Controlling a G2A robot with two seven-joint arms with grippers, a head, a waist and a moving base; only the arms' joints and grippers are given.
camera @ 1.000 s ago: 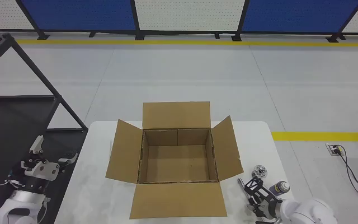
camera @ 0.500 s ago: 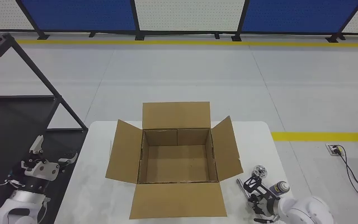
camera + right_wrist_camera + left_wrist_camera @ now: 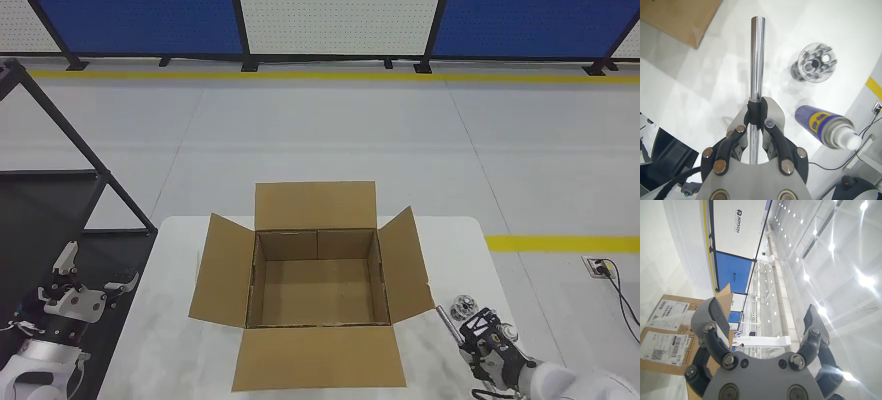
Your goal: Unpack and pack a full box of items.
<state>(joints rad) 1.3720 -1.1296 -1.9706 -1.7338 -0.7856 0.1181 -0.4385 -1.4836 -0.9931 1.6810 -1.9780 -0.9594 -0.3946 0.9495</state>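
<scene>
Top view, box: We saw the box point(image 3: 318, 290) standing open in the middle of the table point(image 3: 175, 345), all four flaps spread and its floor bare.
Top view, right gripper: Right of the box, near its front right flap, the right gripper point(image 3: 478, 345) held a metal rod point(image 3: 442, 318) whose free end pointed back toward that flap.
Top view, loose items: A spool point(image 3: 462, 305) lay just right of the box's right flap, with a spray can point(image 3: 509, 331) farther from the box.
Top view, left gripper: The left gripper point(image 3: 85, 290) hung off the table, well to the left of the box.
Left wrist view, left gripper: Its fingers point(image 3: 719, 315) stood wide apart with nothing between them. The labelled side of the box point(image 3: 664, 332) showed past one finger.
Right wrist view, right gripper: The right gripper point(image 3: 755, 111) was clamped tight on the rod point(image 3: 757, 56), with the longer part of the rod ahead of the pads.
Right wrist view, rod axis: The rod ran straight out from the gripper, its tip near a flap corner of the box point(image 3: 677, 20).
Right wrist view, loose items: The spool point(image 3: 814, 62) and spray can point(image 3: 821, 125) sat apart from the rod, on its far side from the box.
Coming move: We judged this to be packing. The right arm was far nearer the box, and the rod would need lifting over the flap.
</scene>
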